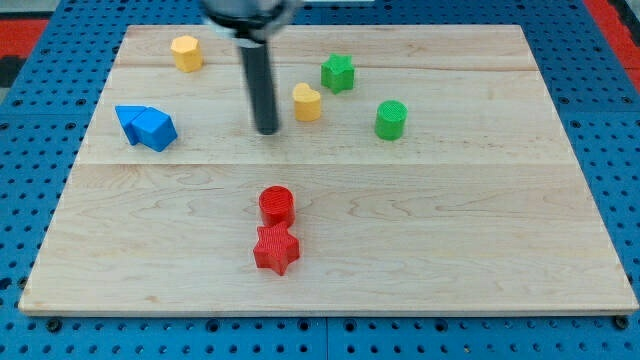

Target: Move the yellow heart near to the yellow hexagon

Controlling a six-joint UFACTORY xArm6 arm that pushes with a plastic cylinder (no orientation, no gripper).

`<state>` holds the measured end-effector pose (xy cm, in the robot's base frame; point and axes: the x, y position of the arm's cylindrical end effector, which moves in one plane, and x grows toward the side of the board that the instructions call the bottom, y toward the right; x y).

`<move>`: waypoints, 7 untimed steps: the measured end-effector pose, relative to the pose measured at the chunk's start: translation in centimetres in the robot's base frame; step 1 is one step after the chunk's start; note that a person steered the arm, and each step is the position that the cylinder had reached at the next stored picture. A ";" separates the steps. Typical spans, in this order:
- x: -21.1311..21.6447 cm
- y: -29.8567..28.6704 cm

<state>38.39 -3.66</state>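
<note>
Currently the yellow heart (307, 102) sits on the counter (450, 220) in the upper middle, well apart from the yellow hexagon (186, 52) near the view's top left. The tip (267, 130) stands just to the view's left of the heart, between the two yellow blocks, not clearly touching. No jaws fitted; the arm ends in a bare rod. Judgement: task barely begun. To push the heart leftward, the tip likely needs to get round to its right side. Green star (338, 72) lies close by there.
</note>
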 end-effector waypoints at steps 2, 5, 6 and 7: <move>-4.5 4.3; -7.0 -1.0; -7.3 1.5; -11.4 2.4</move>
<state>27.03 -1.30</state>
